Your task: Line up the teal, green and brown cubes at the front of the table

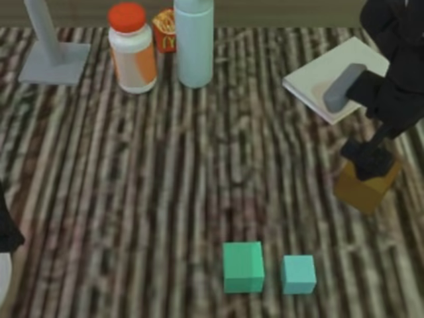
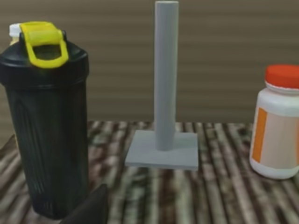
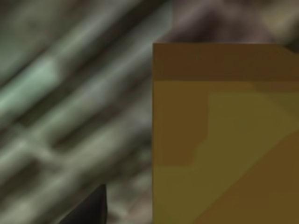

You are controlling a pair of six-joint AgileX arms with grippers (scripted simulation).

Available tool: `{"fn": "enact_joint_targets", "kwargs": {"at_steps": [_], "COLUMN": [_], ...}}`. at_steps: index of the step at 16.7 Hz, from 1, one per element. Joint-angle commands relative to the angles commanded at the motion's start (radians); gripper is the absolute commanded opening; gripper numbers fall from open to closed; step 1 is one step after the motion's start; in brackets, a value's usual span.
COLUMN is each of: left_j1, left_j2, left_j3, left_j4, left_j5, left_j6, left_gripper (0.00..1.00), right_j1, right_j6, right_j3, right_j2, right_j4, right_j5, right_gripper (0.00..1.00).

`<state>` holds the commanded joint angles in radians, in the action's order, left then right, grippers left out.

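The mustard-brown cube [image 1: 366,187] stands at the right of the table [image 1: 165,185], well behind the other two. My right gripper [image 1: 371,162] hangs right over its top, open; in the right wrist view one dark finger [image 3: 93,207] shows with a strip of table between it and the cube's side [image 3: 224,140]. At the front, the mint-green cube [image 1: 243,266] and the smaller teal cube [image 1: 298,273] sit side by side with a small gap. My left arm [image 1: 8,233] is parked at the left edge, its finger [image 2: 93,207] over bare table.
Along the back stand a grey post on a square base [image 1: 53,53], a white bottle with an orange lid [image 1: 132,50], a red-and-yellow box [image 1: 164,30] and a pale tall bottle [image 1: 194,43]. A white book [image 1: 331,73] lies back right. A black shaker [image 2: 46,121] stands near my left gripper.
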<state>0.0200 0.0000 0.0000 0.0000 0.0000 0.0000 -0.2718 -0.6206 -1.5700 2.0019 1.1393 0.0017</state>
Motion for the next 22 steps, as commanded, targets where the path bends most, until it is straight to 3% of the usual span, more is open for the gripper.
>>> {"fn": "enact_joint_targets", "kwargs": {"at_steps": [8, 13, 22], "left_j1": [0.000, 0.000, 0.000], "left_j2": [0.000, 0.000, 0.000], "left_j3": [0.000, 0.000, 0.000], "left_j4": [0.000, 0.000, 0.000], "left_j5": [0.000, 0.000, 0.000], "left_j6": [0.000, 0.000, 0.000], "left_gripper": [1.00, 1.00, 1.00], "right_j1": [-0.006, -0.006, -0.006], "right_j6": [0.003, 0.004, 0.004], "right_j3": [0.176, 0.198, 0.198], "right_j2": [0.101, 0.116, 0.116], "right_j4": [-0.285, -0.314, -0.314], "right_j5": [0.001, 0.001, 0.001], "right_gripper": [1.00, 1.00, 0.32]}}
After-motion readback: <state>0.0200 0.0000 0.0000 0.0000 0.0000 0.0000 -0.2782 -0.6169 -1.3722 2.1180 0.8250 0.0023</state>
